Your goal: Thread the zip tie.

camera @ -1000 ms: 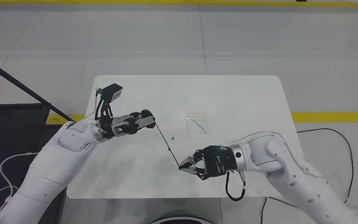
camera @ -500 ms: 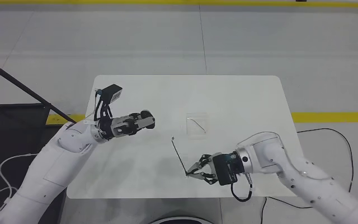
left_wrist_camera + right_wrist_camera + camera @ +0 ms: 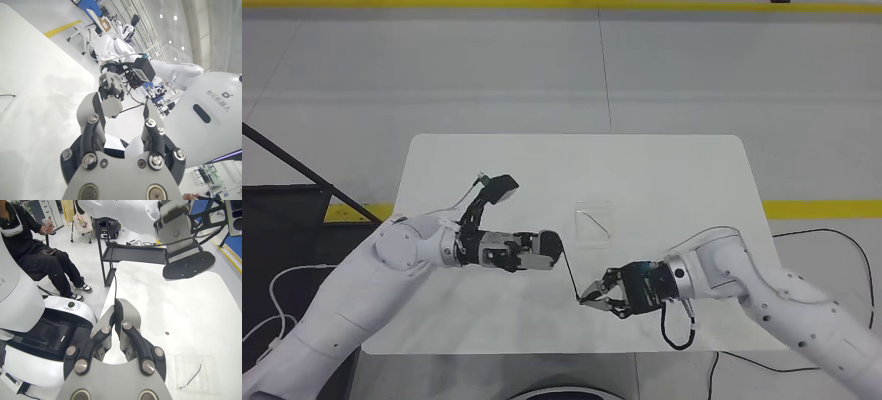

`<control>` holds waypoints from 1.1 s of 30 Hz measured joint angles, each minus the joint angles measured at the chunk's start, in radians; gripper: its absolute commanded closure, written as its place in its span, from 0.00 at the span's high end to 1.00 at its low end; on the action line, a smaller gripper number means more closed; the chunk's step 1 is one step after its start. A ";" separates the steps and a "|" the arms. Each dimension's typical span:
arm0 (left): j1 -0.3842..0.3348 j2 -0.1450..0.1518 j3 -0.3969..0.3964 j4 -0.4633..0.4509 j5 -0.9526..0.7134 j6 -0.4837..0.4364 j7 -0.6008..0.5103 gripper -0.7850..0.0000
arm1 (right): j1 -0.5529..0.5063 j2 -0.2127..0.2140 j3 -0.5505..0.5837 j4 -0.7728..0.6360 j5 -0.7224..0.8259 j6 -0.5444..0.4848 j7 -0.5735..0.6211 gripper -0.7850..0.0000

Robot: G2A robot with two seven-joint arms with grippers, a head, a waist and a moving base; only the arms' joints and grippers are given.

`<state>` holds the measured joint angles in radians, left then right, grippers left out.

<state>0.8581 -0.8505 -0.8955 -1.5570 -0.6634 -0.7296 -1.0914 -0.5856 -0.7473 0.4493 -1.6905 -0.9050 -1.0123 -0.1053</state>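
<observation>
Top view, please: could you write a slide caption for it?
Right gripper pinches the zip tie; open left gripper hangs beside its far end.

Left gripper (image 3: 556,246) fingers spread apart, right gripper (image 3: 588,294) pinched closed, both arms angled inward, tips facing, near each other.
</observation>
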 measured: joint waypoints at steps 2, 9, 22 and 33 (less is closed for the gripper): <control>-0.014 -0.001 0.010 0.002 -0.043 0.023 -0.023 1.00 | 0.009 -0.006 -0.006 0.009 0.026 0.000 0.030 0.00; -0.035 0.000 0.026 0.014 -0.069 0.044 -0.043 0.71 | 0.026 -0.032 -0.005 0.040 0.123 0.014 0.126 0.00; -0.039 0.006 0.035 0.037 -0.068 0.021 -0.020 0.37 | 0.007 -0.059 0.033 0.053 0.172 0.013 0.201 0.00; -0.053 0.004 0.046 0.063 -0.074 0.014 -0.013 0.29 | -0.021 -0.072 0.070 0.053 0.169 0.000 0.231 0.00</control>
<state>0.8055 -0.8467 -0.8494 -1.4938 -0.7374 -0.7158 -1.1046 -0.6062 -0.8192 0.5193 -1.6374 -0.7357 -1.0125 0.1256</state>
